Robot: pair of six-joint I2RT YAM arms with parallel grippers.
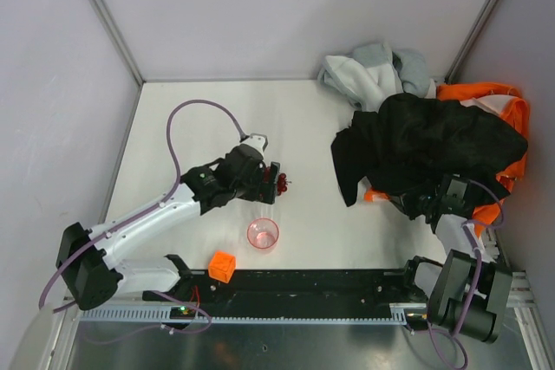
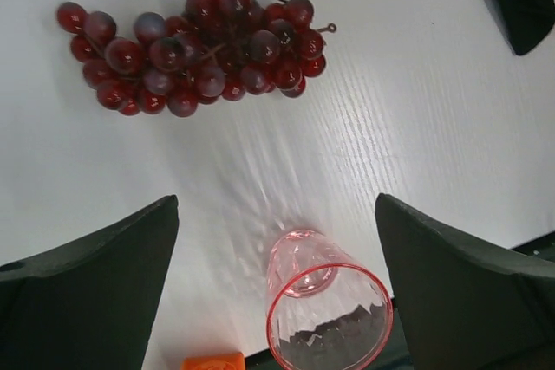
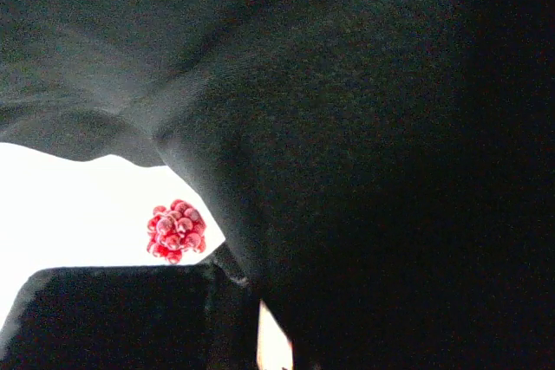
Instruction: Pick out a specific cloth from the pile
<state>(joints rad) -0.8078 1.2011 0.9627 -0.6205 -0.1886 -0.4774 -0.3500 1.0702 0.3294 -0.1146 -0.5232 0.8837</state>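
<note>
With right gripper (image 1: 432, 204) clamped into orange-and-white fabric (image 3: 347, 127) at pile (image 1: 442, 136) edge, left gripper (image 2: 276, 207) spread wide, lift slowly, checking only cloth comes away.

Table (image 1: 260, 119): matt white, with a fine ribbed grain. Grapes (image 2: 195, 49): glossy dark red, plastic-looking skins. Cup (image 2: 325, 314): clear pink plastic, faceted and shiny. Cube (image 1: 222, 266): matt orange. Pile (image 1: 451, 119): soft cloth throughout; black garment (image 1: 408, 153) matt, finely woven up close; orange garment (image 1: 512, 110) smoother; grey-white garments (image 1: 368, 71) dull and soft. Left gripper (image 2: 277, 201) fingers (image 2: 95, 292): matt black, slightly grainy. Left arm (image 1: 147, 223) shell: smooth white plastic. Rail (image 1: 260, 311): black, with a pale blue toothed strip.
</note>
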